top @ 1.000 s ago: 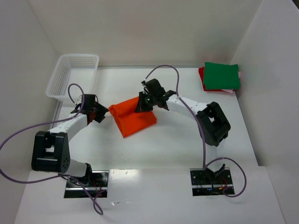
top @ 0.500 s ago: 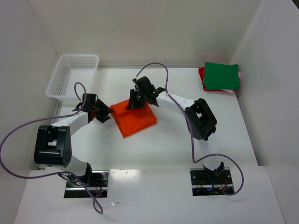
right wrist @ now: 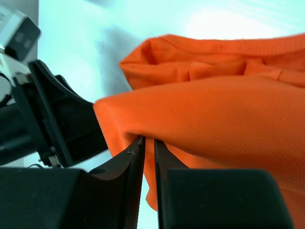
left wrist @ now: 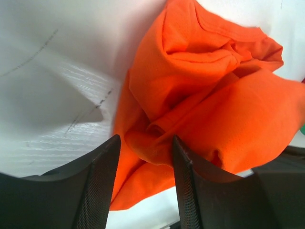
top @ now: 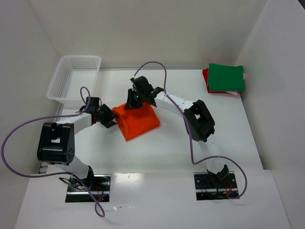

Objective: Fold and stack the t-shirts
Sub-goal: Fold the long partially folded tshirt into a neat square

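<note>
— Where's the orange t-shirt [top: 139, 121]?
— Mid-table, half folded and bunched at its left edge. Your right gripper [right wrist: 148, 141] pinches a fold there. Your left gripper [left wrist: 145, 143] has its jaws apart at the bunch.
— What's left?
— The far-right stack [top: 226, 78] looks done. You've yet to finish and stack this one.

Enclosure noted: white table [top: 157, 152] closed in by a plain white back wall [top: 152, 28], left wall [top: 24, 71] and right wall [top: 276, 95]. No window is seen. Light is even and diffuse; shadows are soft. A white mesh basket [top: 76, 71] is set in the far left corner. Faint dark scuff marks [left wrist: 33, 55] are recorded on the tabletop.
</note>
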Tool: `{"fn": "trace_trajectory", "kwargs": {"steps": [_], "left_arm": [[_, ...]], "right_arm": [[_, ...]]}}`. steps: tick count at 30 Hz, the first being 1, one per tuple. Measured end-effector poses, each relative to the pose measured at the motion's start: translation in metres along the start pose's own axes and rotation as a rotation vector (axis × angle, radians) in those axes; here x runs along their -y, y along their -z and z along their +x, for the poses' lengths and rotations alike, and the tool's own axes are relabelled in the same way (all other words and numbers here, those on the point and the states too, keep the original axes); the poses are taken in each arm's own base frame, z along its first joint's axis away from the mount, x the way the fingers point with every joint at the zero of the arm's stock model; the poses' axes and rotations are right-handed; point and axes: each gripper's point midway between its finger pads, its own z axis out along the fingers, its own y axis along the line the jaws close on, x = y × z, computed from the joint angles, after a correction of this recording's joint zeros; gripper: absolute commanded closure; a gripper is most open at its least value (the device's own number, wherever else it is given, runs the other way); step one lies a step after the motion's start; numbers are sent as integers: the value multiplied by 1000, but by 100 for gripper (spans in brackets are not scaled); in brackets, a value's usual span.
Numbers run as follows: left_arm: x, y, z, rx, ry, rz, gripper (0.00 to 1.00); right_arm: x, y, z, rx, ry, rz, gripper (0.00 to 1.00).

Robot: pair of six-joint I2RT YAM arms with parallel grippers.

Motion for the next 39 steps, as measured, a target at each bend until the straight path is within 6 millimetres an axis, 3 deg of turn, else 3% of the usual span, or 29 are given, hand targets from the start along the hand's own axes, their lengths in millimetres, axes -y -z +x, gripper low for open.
{"fn": "trace_trajectory", "kwargs": {"steps": [13,20,29,34,39], "left_arm": [[-18,17,23,-43,11,-26,46],[-29,17,32,-73,21,-50,51],[-45,23,57,-132,16,-77,59],[-44,22,71,-165,-27,-75,59],[-47,22,72,-167,-32,-84,59]], "right_arm": [[0,-8,-15,30,31,14,80],[7,-20,-10,9,28,23,80],[2,-20,-6,-10,13,-2,80],[-1,-20,-5,-18,4,-16,80],[-1,-20,-4,-19,-2,-17,80]]}}
